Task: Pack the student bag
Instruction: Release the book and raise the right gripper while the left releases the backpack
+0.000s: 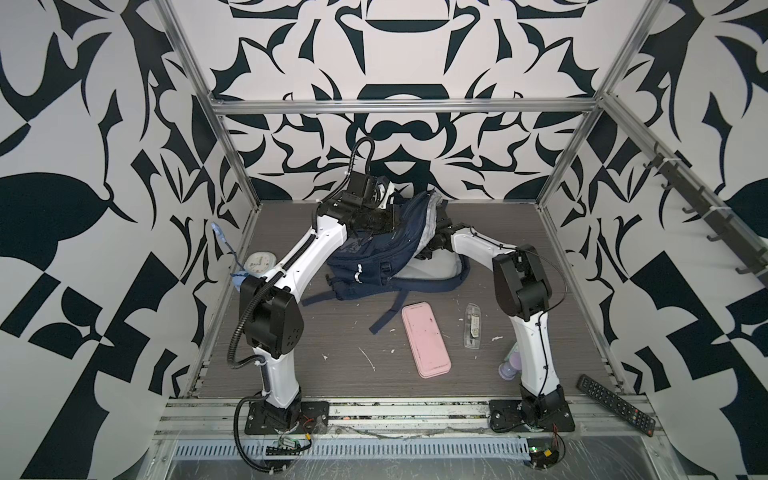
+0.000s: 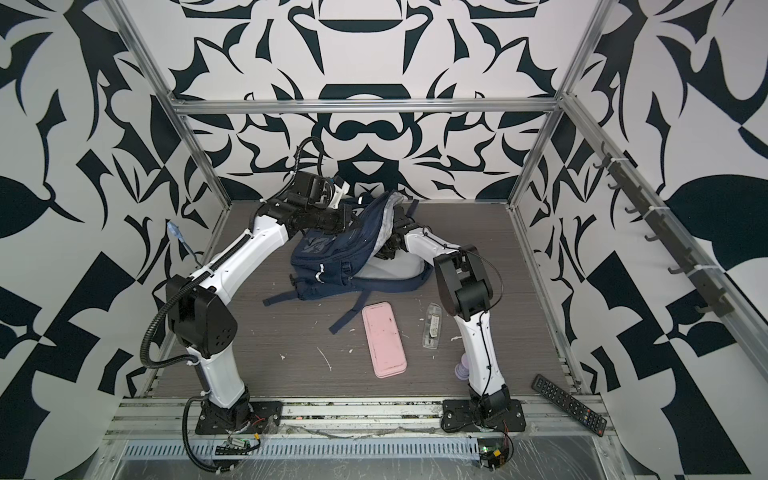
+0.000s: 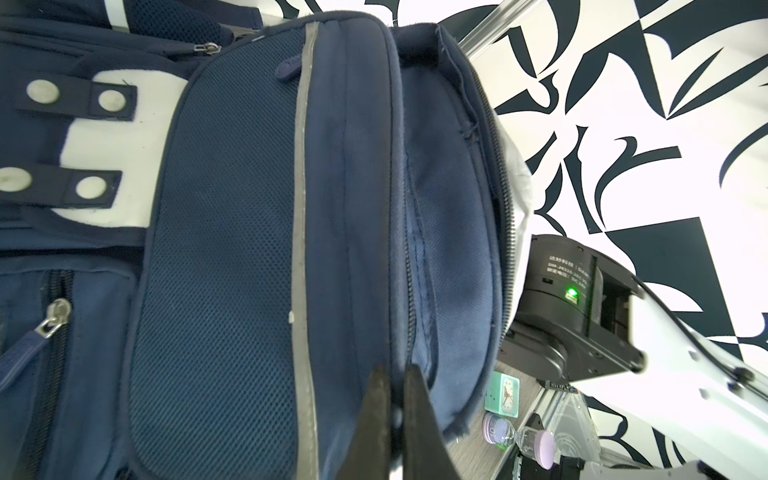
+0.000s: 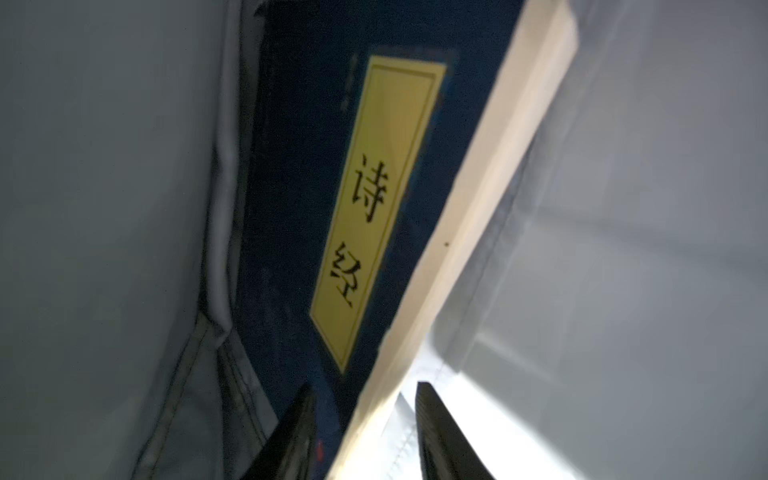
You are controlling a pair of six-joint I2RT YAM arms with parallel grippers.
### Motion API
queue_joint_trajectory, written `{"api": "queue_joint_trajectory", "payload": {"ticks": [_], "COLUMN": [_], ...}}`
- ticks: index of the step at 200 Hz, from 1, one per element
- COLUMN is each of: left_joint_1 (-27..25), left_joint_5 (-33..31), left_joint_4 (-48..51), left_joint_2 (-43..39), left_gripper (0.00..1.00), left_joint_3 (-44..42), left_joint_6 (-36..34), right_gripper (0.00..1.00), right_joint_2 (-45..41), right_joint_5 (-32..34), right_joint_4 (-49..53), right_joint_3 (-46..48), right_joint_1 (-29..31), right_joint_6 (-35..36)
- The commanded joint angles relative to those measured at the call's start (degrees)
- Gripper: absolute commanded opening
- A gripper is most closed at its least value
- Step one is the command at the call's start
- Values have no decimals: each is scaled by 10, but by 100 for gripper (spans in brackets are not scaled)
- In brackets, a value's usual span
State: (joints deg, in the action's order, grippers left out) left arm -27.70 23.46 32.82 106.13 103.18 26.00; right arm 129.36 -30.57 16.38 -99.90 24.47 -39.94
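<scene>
The large navy blue fabric backpack [image 1: 374, 257] lies mid-rear on the grey tabletop [image 1: 332, 332]. Inside it, the right end effector [image 4: 363, 386] is open at a yellow-labelled blue book [image 4: 291, 166]; the left end effector [image 3: 395, 374] clenches its zip rim.

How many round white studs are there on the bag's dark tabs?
4: two studs on one dark tab, two on the other; both tabs overlap the student bag's white patch. Others may be hidden.

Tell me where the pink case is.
In both top views the pink case lies mid-table, in front of the student bag, a clear case to its right.
</scene>
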Motion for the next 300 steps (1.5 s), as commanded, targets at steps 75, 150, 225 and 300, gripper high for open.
{"api": "queue_joint_trajectory", "payload": {"ticks": [75, 150, 225, 300], "left_joint_1": [2, 2, -30, -63], "left_joint_5": [26, 33, 42, 21], "left_joint_4": [-45, -58, -57, -19], "left_joint_2": [-20, 12, 82, 103], "left_gripper": [0, 0, 0, 33], "left_joint_3": [-19, -5, 40, 53], "left_joint_6": [12, 24, 26, 0], "right_gripper": [50, 53, 51, 47], "right_joint_2": [-3, -174, -435, -571], "right_joint_5": [-28, 56, 161, 218], "right_joint_4": [-127, -60, 6, 8], "right_joint_3": [3, 195, 418, 520], "right_joint_1": [1, -25, -37, 33], "right_joint_6": [-32, 37, 96, 88]}}
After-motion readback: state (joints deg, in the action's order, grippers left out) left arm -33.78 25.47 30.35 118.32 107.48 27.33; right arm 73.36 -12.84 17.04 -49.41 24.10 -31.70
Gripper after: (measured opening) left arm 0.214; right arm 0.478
